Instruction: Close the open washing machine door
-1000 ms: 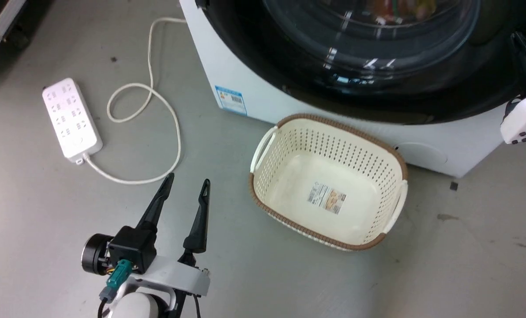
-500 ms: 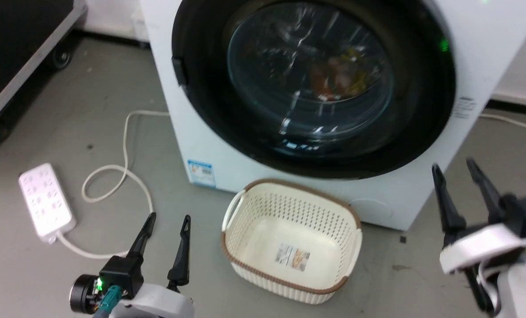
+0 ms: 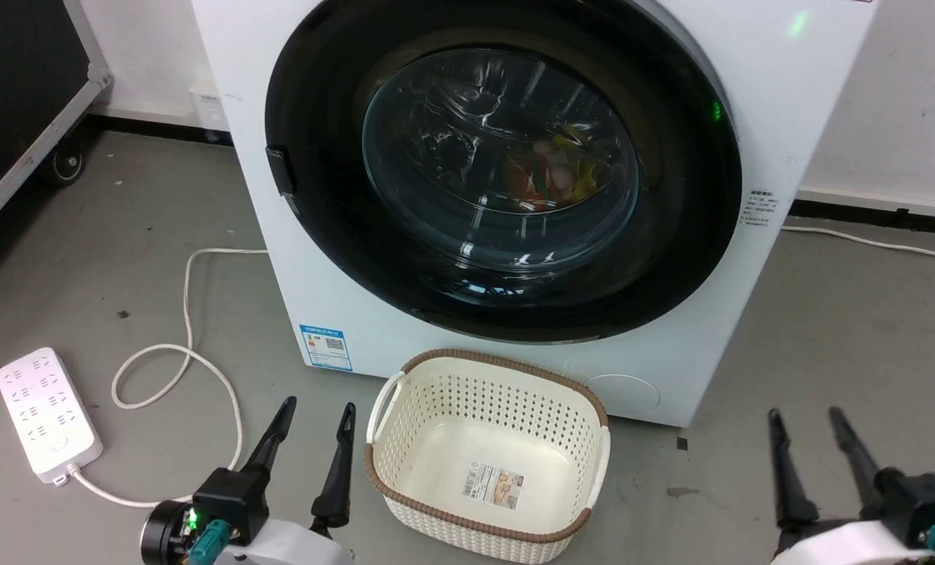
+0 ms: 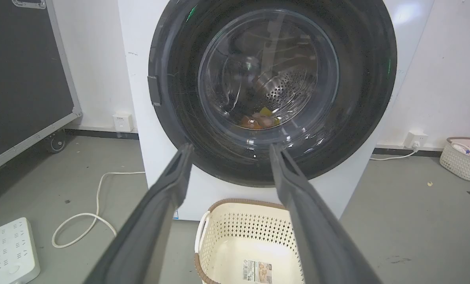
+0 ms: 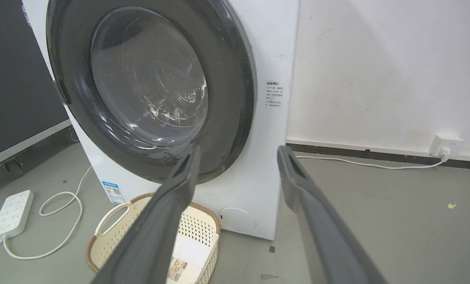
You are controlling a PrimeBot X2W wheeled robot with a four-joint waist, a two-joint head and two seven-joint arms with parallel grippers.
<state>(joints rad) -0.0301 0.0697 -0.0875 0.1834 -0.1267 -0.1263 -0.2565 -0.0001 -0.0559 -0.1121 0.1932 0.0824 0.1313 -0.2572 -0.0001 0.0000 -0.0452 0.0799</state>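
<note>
Dark tapered fingers (image 3: 268, 438), white wrist housings (image 3: 303, 545)

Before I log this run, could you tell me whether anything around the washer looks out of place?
Nothing looks spilled or damaged. The washing machine door sits flush with the cabinet. A power strip and its looped cord lie loose on the floor beside it.

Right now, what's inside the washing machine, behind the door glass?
Through the door glass, a small heap of orange and yellow items lies low in the perforated metal drum. Reflections and the black rim hide the rest.
</note>
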